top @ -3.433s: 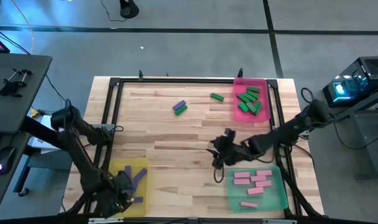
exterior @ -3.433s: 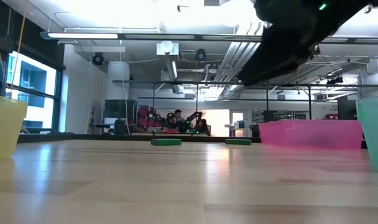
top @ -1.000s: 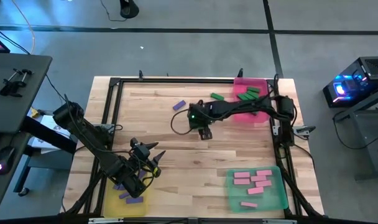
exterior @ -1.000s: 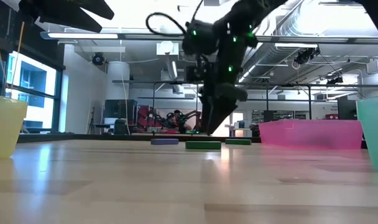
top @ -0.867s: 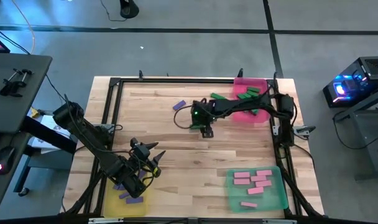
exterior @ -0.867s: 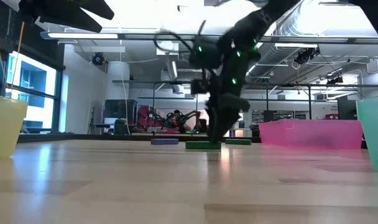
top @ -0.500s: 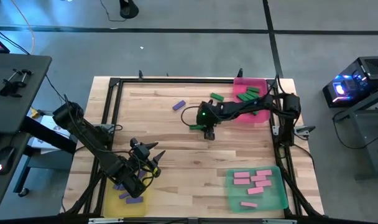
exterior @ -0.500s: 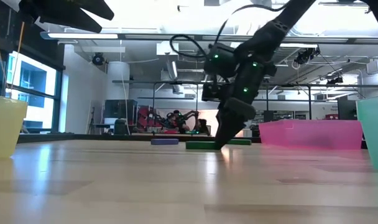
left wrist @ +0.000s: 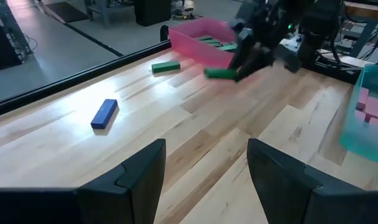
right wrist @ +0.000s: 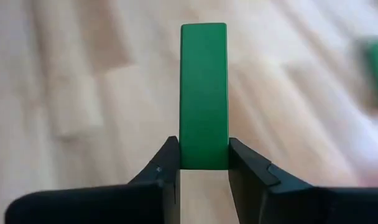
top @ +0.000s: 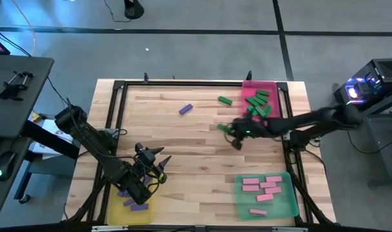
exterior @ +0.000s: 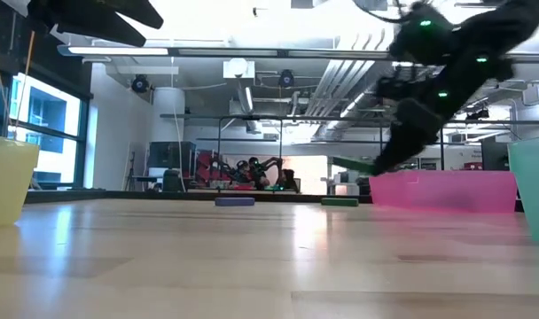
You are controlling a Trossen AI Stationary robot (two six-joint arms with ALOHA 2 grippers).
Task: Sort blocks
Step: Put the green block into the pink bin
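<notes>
My right gripper (top: pixel 233 135) is shut on a green block (right wrist: pixel 203 93) and holds it above the table's middle right, a little in front of the pink tray (top: pixel 271 86), which has several green blocks in it. The same block shows in the low view (exterior: pixel 352 165) and in the left wrist view (left wrist: pixel 220 74). A purple block (top: pixel 186 109) and a second green block (top: pixel 224 100) lie flat on the far half of the table. My left gripper (left wrist: pixel 204 180) waits open above the table's near left, by the yellow tray (top: pixel 118 174). My right gripper pinches the green block's two long sides at its near end (right wrist: pixel 203 160) between its two fingers. The fingers slant down from the table's right side and lie along the block. The block sticks out ahead of the fingertips, lifted clear of the table and nearly level.
A green tray (top: pixel 238 203) with several pink blocks stands at the near right. The yellow tray holds purple blocks. A black frame (top: pixel 183 83) runs round the table's edges. Bare wood lies across the table's middle (top: pixel 189 154).
My right gripper has taken hold of the green block that lay at the table's middle. It has lifted the block clear and carried it toward the right edge, near the pink tray, and its wrist has rolled.
</notes>
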